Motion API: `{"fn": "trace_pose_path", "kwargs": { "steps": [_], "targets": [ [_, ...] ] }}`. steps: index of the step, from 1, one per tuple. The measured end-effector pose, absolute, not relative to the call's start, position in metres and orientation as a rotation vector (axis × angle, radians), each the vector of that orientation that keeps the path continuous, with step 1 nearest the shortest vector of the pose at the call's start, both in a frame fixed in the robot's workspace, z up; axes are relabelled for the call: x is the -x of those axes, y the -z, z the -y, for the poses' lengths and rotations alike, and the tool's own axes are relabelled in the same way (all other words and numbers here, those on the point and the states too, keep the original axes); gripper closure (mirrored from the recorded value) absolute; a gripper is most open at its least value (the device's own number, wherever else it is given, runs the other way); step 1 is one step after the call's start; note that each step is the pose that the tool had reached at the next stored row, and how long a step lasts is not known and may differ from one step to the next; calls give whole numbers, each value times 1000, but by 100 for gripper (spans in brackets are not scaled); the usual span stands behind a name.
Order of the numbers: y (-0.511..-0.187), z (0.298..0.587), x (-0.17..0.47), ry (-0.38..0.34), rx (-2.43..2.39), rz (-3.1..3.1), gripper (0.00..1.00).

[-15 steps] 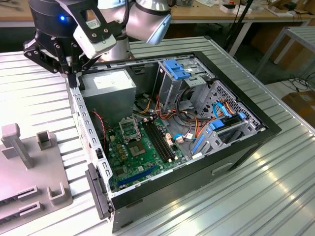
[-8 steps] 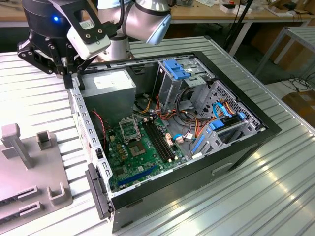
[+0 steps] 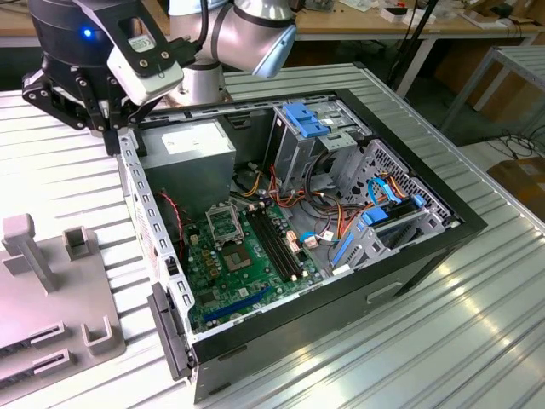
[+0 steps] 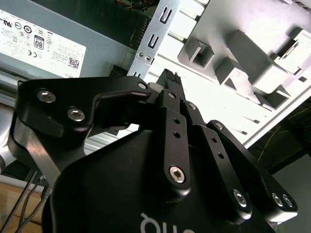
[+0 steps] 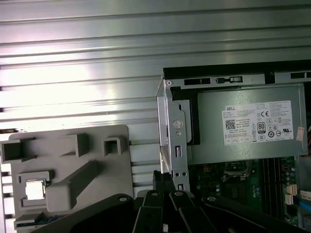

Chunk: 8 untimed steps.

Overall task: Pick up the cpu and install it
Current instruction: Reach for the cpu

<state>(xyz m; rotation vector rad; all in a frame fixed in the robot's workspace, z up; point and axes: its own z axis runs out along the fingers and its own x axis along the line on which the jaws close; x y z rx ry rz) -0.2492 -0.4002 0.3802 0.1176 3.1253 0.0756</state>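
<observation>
The cpu (image 5: 35, 189) lies flat in a fitted pocket near a corner of the grey holder (image 5: 97, 145) on the bench (image 5: 73, 48), kept square for pickup. The gripper (image 5: 163, 178), pressed together and empty, hovers over the computer case (image 5: 233, 73) wall, apart from the cpu.

This looks like a robotics lab or workshop: a robot arm (image 3: 247, 34) stands at a ribbed metal counter (image 3: 477, 332) carrying an opened computer case (image 3: 341, 300) and a grey fixture plate (image 3: 34, 294), with wooden workbenches (image 3: 358, 30) and loose cables (image 3: 521, 141) behind.
</observation>
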Motion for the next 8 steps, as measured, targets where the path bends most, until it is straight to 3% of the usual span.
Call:
{"fn": "trace_pose_path", "kwargs": {
  "steps": [8],
  "targets": [
    [-380, 400, 256, -76, -118, -3125, 89]
  ]
}}
